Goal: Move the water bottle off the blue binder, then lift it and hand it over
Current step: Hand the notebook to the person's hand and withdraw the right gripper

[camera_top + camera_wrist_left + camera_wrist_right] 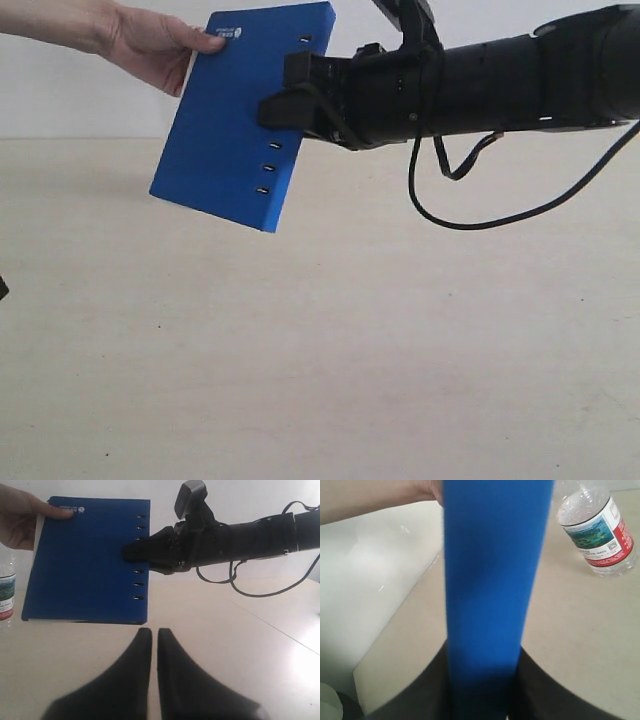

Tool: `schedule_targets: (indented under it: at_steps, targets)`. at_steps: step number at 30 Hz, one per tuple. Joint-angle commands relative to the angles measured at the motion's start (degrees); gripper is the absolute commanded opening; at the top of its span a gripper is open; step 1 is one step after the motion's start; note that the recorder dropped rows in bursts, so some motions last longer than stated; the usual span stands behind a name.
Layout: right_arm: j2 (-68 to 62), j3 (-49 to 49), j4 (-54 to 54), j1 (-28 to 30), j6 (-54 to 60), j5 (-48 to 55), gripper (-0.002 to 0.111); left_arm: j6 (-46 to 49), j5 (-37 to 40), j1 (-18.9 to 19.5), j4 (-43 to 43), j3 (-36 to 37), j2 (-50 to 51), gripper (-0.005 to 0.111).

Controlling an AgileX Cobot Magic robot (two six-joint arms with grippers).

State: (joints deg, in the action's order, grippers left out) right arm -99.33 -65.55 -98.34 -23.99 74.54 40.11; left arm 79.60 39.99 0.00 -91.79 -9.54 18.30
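My right gripper (275, 108) clamps the blue binder (225, 130), a hand (150, 45) pinches its unreadable white logo (226, 32), my left gripper (151, 645) sits nearly closed and empty, and the water bottle (597, 527) label is illegible.

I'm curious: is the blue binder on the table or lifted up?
Lifted up: the flat bright blue ring binder hangs clear of the table, the right gripper clamping one edge, a person's hand holding a corner.

Blue binder (235, 120): its upper left corner is carrying a small white logo with a line of white print, too small and blurred to read. Water bottle (600, 530): its label is showing a blue-green picture beside a red band with white print, none legible. Nothing else is bearing text.
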Motion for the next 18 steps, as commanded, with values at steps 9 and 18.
schedule_targets:
  at_steps: [9, 18]
  targets:
    - [3.0, -0.8, 28.0, -0.5, -18.4, -5.1, 0.098, -1.6, 0.3, 0.1, 5.8, 0.3, -0.3, 0.004]
    - [16.3, -0.8, 70.6, -0.2, -50.7, -0.4, 0.004, -4.2, -0.9, 0.1, 7.2, 0.3, -0.3, 0.004]
